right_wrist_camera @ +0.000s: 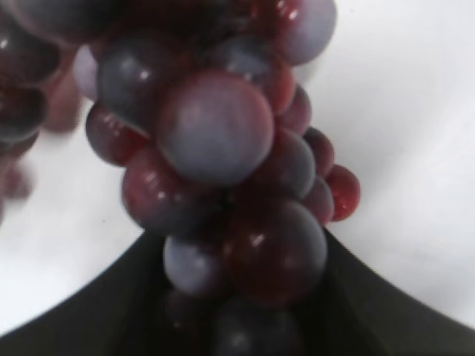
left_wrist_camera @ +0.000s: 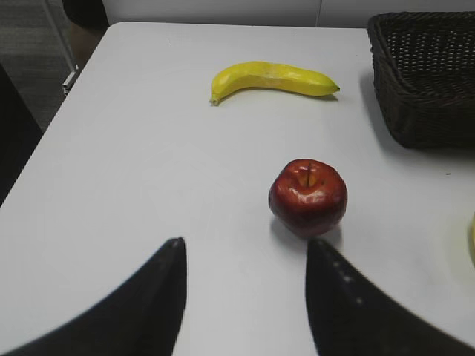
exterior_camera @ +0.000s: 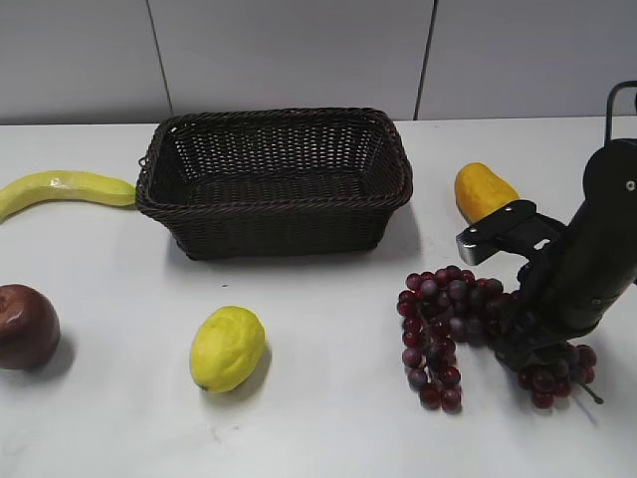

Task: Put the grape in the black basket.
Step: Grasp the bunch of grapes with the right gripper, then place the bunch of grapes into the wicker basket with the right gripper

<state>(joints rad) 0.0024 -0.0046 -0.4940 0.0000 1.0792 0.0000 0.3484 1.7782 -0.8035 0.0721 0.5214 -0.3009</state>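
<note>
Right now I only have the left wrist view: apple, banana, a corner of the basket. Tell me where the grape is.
Observer: The grape lies on the table, in front of the right end of the black basket and outside your frame.
Operator: Report the right claw.
Observer: The right claw is down on the bunch. In its wrist view, grapes fill the gap between its fingers.
Operator: Check inside the basket.
Observer: In the exterior view nothing lies in it.
</note>
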